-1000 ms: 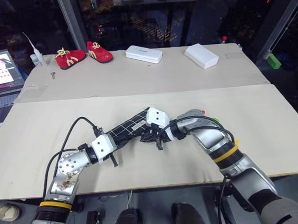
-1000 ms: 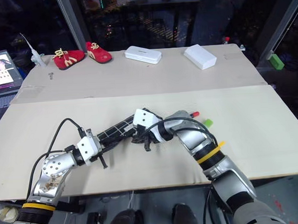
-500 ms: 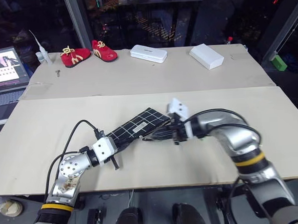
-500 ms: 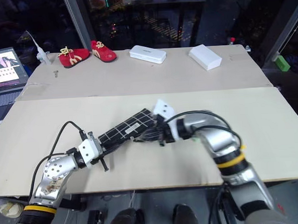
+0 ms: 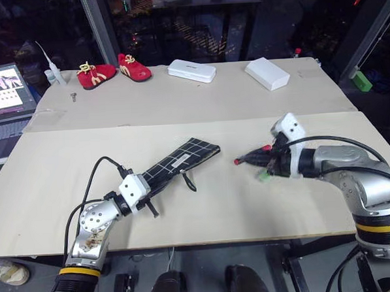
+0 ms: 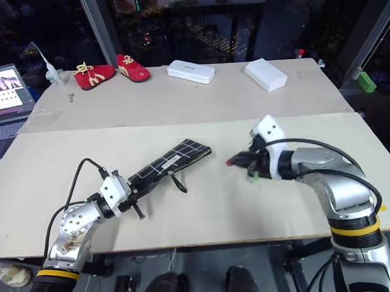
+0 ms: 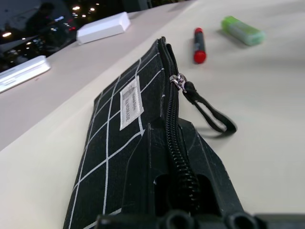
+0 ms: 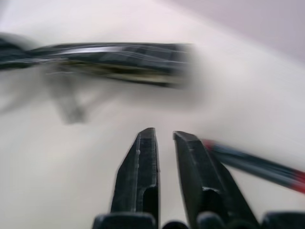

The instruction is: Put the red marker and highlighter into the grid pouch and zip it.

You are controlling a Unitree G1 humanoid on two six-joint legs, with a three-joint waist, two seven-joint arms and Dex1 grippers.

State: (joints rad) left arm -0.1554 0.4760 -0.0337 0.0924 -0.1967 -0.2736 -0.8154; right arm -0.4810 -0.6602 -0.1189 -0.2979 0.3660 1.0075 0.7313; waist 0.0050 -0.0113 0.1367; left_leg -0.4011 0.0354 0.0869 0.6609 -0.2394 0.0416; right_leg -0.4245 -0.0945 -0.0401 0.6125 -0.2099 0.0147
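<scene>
At the far left, a laptop [image 5: 2, 90] sits off the table's edge, with red baby shoes [image 5: 112, 70] at the back of the table [image 5: 84, 152]. The left gripper [image 5: 146, 204] is clamped shut on the near end of the pouch [image 5: 183, 161], which is held up off the table and angled toward the middle. Its zipper pull sits partway along and the cord [image 7: 209, 112] hangs over the table. Two white cases [image 5: 190, 70] lie along the far edge.

To the right, well apart from the pouch, the marker [image 7: 198, 44] and the highlighter [image 7: 242, 30] lie side by side on the bare table. The right gripper [image 8: 164, 138] hovers just beside the marker, empty, its fingers a narrow slit apart.

The main risk is in the pick. The gap looks too narrow to straddle the marker, so a descent now would likely push or roll it, perhaps into the highlighter. A blind close could also catch both pens at once. How far the pouch mouth is open I cannot tell. A flat mouth would jam a pen at the zipper, and the cord could snag it.
</scene>
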